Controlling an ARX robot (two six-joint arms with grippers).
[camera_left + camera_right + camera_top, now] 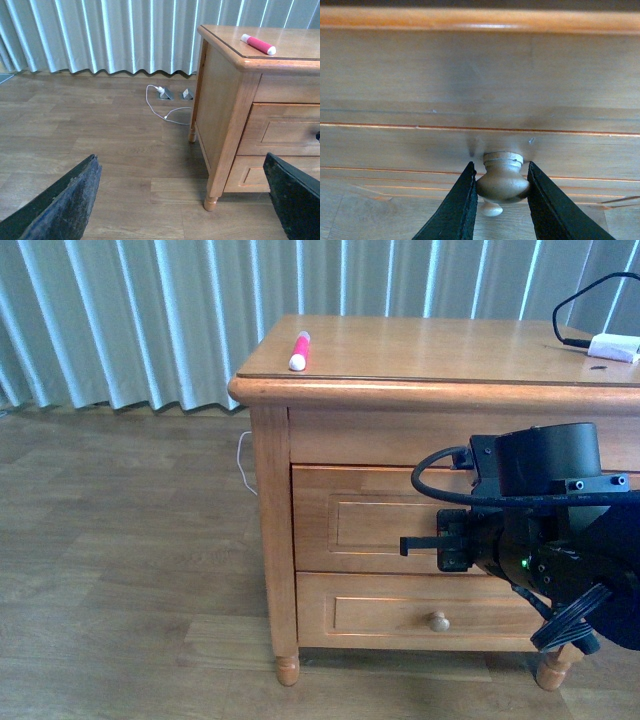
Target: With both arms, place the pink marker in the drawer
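Observation:
The pink marker (299,350) lies on the cabinet top near its front left corner, white cap toward the front; it also shows in the left wrist view as the pink marker (258,44). The upper drawer (350,520) looks closed. My right gripper (502,182) is shut on the drawer knob (503,177), one black finger pressing each side. In the front view the right arm (545,530) covers the knob. My left gripper (182,200) is open, high over the floor left of the cabinet, with nothing between its fingers (65,205).
The lower drawer (420,612) has its own pale knob (438,621). A white adapter (612,347) with a black cable lies at the cabinet top's back right. A white cord (165,107) trails across the wooden floor by the curtain. The cabinet leg (211,202) shows in the left wrist view.

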